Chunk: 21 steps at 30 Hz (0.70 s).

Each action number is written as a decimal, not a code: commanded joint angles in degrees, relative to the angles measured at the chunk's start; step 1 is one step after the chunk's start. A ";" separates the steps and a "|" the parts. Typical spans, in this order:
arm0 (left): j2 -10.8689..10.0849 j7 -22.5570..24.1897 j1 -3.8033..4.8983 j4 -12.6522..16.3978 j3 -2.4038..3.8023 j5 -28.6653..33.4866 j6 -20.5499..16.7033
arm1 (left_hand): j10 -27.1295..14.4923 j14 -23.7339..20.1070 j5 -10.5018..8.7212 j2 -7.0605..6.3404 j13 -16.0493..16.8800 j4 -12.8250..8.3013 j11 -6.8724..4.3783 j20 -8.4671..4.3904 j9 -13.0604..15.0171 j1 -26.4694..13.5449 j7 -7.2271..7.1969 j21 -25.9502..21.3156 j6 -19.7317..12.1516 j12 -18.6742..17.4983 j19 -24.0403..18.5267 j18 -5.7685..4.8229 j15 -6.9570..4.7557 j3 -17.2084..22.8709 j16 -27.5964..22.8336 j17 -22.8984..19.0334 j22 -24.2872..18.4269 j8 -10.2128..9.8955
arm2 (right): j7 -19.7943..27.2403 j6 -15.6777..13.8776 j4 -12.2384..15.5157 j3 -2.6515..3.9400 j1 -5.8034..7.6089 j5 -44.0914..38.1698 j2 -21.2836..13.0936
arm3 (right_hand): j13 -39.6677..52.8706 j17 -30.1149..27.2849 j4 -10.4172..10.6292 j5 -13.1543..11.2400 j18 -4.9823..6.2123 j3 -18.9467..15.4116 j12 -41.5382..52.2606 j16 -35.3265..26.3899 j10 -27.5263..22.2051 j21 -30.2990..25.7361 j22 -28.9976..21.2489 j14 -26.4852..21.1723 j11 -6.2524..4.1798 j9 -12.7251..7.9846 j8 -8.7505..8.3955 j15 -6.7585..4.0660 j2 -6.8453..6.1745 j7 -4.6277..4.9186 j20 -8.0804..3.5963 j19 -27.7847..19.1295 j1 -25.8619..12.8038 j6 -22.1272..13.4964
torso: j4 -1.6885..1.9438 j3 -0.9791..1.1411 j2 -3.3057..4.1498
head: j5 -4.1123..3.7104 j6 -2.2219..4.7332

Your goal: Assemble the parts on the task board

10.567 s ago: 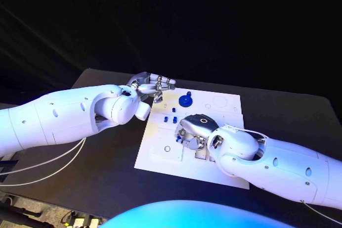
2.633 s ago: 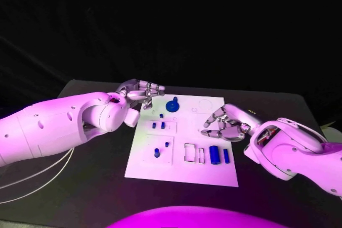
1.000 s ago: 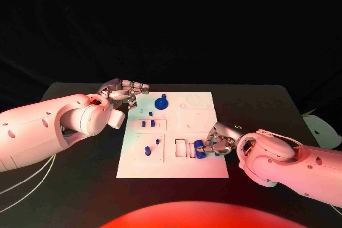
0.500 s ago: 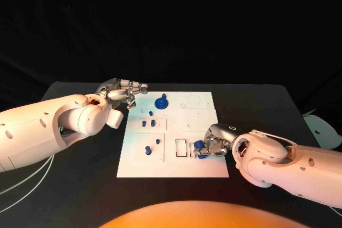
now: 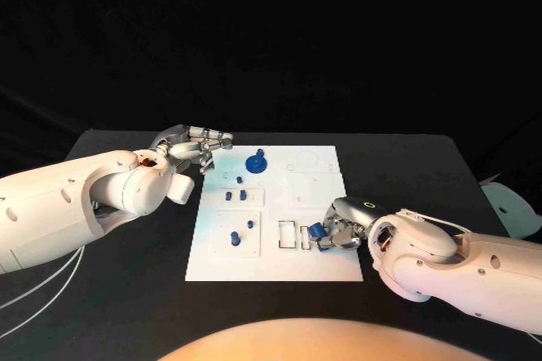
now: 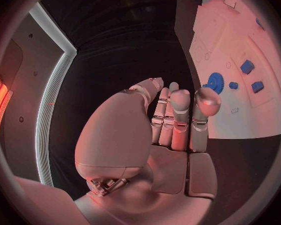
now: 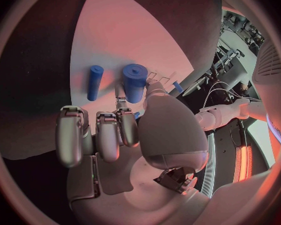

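**Right hand holds the thick cylinder**

The right hand [image 5: 342, 226] has moved across from above the board's [image 5: 271, 267] centre to its 4 o'clock area, where two blue cylinders are. In the wrist view its fingers [image 7: 97, 135] are curled over the thick cylinder [image 7: 134, 82], with the thin cylinder [image 7: 94, 82] just beside it. The fingers hold the thick one: it is truly pinched, not only nudged. That suggests the pick-up is done, not just starting.

The left hand [image 5: 194, 147] has stayed at the board's 11 o'clock corner above the counter [image 5: 124, 298], fingers [image 6: 178, 120] partly curled and apart, holding nothing. Near it, the gear [image 5: 256, 163] sits at 12 o'clock; small blue pegs [image 5: 234, 195] stand left of centre, one more than before.
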 commanded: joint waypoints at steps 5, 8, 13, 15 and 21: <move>0.20 0.60 0.05 0.03 0.04 0.32 0.96 | -0.58 -0.05 0.36 0.03 0.07 0.18 -0.06 0.21 -0.09 -0.22 0.01 -0.18 -0.32 0.42 0.12 0.54 0.39 -0.06 0.27 -0.11 -0.10 0.23 | -0.68 -7.16 2.36 0.14 1.04 11.18 -1.06 | 5.20 11.14 0.01 2.68 -0.69 0.66 -0.30 0.31 0.50 0.07 12.56 5.10 -0.52 0.81 0.41 -0.64 1.31 -0.45 -0.53 2.45 1.65 0.42 | 0.21 -0.09 -0.11 | -0.43 0.29; 0.27 0.61 0.05 -0.02 0.04 0.32 0.98 | -0.58 -0.05 0.36 0.03 0.07 0.18 -0.06 0.21 -0.09 -0.22 0.01 -0.18 -0.32 0.42 0.12 0.54 0.39 -0.06 0.27 -0.11 -0.10 0.23 | 0.16 -8.43 3.28 0.20 1.50 13.69 -1.16 | 5.20 11.23 0.01 2.77 -0.74 0.72 -0.32 0.35 0.52 0.28 12.62 5.12 -0.54 0.85 0.43 -0.66 1.43 -0.48 -0.54 2.53 1.73 0.47 | 0.32 -0.07 -0.12 | -0.53 0.43; 0.37 0.63 0.05 -0.06 0.03 0.32 1.19 | -0.58 -0.05 0.36 0.03 0.07 0.18 -0.06 0.21 -0.09 -0.22 0.01 -0.18 -0.32 0.42 0.12 0.54 0.39 -0.06 0.27 -0.11 -0.10 0.23 | 0.98 -9.09 4.03 0.24 1.81 15.89 -0.69 | 5.26 11.30 0.02 2.82 -0.76 0.76 -0.26 0.38 0.56 0.42 12.66 5.14 -0.57 0.89 0.45 -0.67 1.52 -0.50 -0.55 2.59 1.77 0.54 | 0.39 -0.03 -0.03 | -0.47 0.56; 0.40 0.65 0.05 -0.06 0.03 0.32 1.28 | -0.58 -0.05 0.36 0.03 0.07 0.18 -0.06 0.21 -0.09 -0.22 0.01 -0.18 -0.32 0.42 0.12 0.54 0.39 -0.06 0.27 -0.11 -0.10 0.23 | 1.23 -9.04 4.05 0.25 1.88 16.57 -0.28 | 5.28 11.35 0.03 2.85 -0.76 0.80 -0.25 0.41 0.58 0.41 12.66 5.15 -0.58 0.91 0.47 -0.68 1.61 -0.52 -0.56 2.58 1.80 0.57 | 0.41 -0.06 -0.01 | -0.46 0.54; 0.45 0.66 0.05 -0.04 0.03 0.32 1.37 | -0.58 -0.05 0.36 0.03 0.07 0.18 -0.06 0.21 -0.09 -0.22 0.01 -0.18 -0.32 0.42 0.12 0.54 0.39 -0.06 0.27 -0.11 -0.10 0.23 | 1.60 -7.10 3.28 0.26 1.95 17.97 1.43 | 5.24 11.37 0.21 2.36 -0.76 0.63 -0.36 0.42 0.61 0.42 12.66 5.16 -0.56 1.01 0.44 -0.69 1.93 -0.47 -0.59 2.59 1.22 0.63 | 0.49 -0.10 0.01 | -0.40 0.50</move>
